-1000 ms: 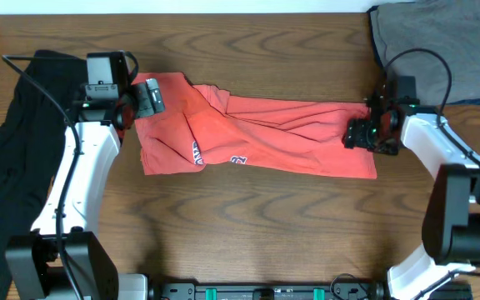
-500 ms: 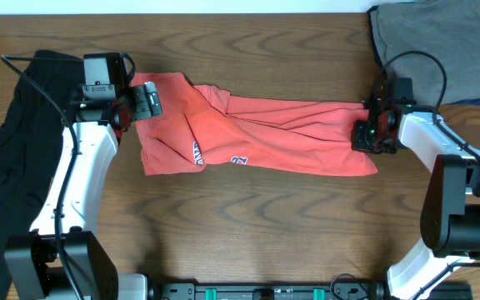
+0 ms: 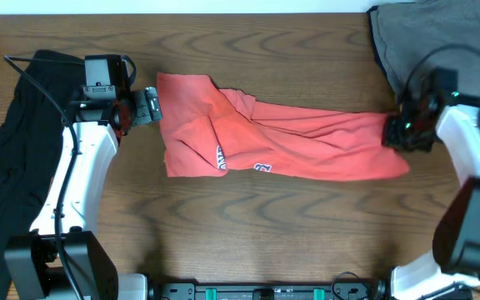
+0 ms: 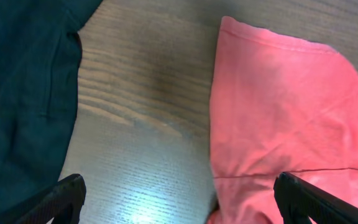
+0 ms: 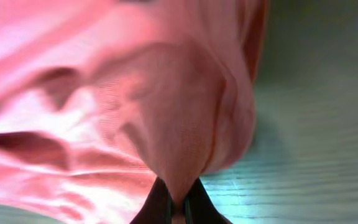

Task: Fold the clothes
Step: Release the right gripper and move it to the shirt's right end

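A red-orange T-shirt [image 3: 282, 137] lies crumpled and stretched left to right across the wooden table, with a bit of white lettering [image 3: 221, 157] on its lower fold. My right gripper [image 3: 398, 133] is shut on the shirt's right end. In the right wrist view a bunch of the shirt's cloth [image 5: 166, 106] is pinched between the closed fingertips of the right gripper [image 5: 178, 208]. My left gripper [image 3: 147, 107] stands open just left of the shirt's left edge. In the left wrist view the left gripper [image 4: 179, 205] spans bare table and the edge of the shirt [image 4: 278, 106].
A long black garment [image 3: 7, 142] drapes over the table's left side, also seen as the dark cloth [image 4: 17, 93] at the left of the left wrist view. A grey garment [image 3: 440, 42] lies at the back right corner, close behind my right arm.
My right gripper has shut on the shirt's right end and moved right, dragging the whole shirt that way. The shirt's left edge slid away from the left gripper, which stayed put and open.
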